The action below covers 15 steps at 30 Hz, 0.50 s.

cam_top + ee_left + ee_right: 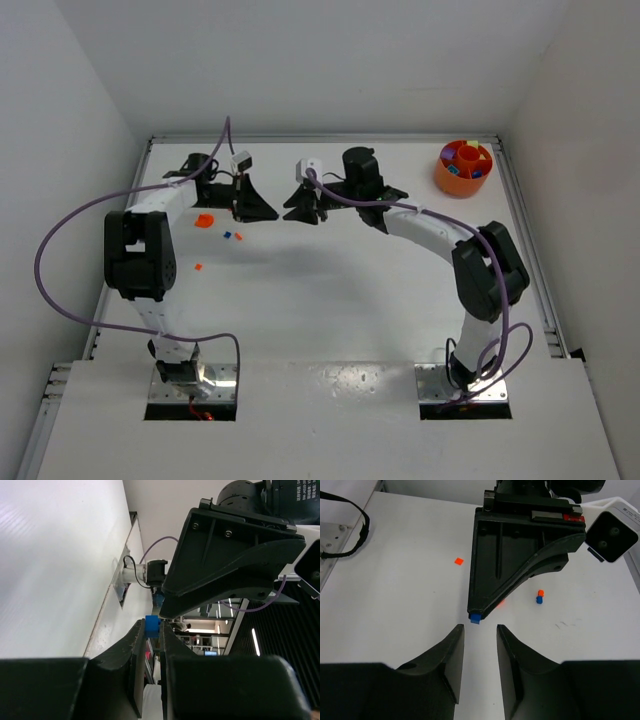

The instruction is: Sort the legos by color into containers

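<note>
My left gripper (153, 631) is shut on a tiny blue lego (151, 625), pinched at the very fingertips and held above the table. In the right wrist view that same blue lego (476, 617) sticks out of the left gripper's tip, just ahead of my right gripper (480, 628), whose jaws stand open and empty a short way from it. From above, the left gripper (274, 212) and right gripper (289, 212) meet tip to tip at the back centre. The orange container (463, 168) with coloured bits inside stands at the back right, far from both.
Loose legos lie on the white table left of the grippers: an orange piece (204, 220), an orange-and-blue pair (539, 597) and another orange one (198, 267). Purple cables loop along both arms. A rail edges the table (520, 215).
</note>
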Tool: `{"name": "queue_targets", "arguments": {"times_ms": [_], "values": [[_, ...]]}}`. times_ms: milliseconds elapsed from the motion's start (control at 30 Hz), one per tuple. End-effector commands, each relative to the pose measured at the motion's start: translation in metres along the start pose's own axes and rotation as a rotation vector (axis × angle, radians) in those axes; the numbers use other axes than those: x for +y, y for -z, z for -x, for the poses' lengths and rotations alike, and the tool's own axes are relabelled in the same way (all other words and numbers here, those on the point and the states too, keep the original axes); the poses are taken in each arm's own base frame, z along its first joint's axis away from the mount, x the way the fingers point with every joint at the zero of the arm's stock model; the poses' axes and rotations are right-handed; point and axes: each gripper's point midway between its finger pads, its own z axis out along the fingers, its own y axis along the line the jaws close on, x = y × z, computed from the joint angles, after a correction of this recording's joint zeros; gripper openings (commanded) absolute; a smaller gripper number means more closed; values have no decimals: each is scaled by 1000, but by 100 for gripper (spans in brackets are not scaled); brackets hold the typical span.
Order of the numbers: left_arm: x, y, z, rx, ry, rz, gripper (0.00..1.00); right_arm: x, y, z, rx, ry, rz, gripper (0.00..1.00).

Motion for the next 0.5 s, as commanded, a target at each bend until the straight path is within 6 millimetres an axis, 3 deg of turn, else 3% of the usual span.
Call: {"name": "queue_targets", "arguments": {"times_ms": [0, 467], "values": [[-38, 3, -12, 42, -79, -150, 0, -7, -4, 18, -35, 82, 4, 34], [-43, -2, -13, 59, -108, -153, 0, -3, -7, 18, -32, 76, 15, 36]]}}
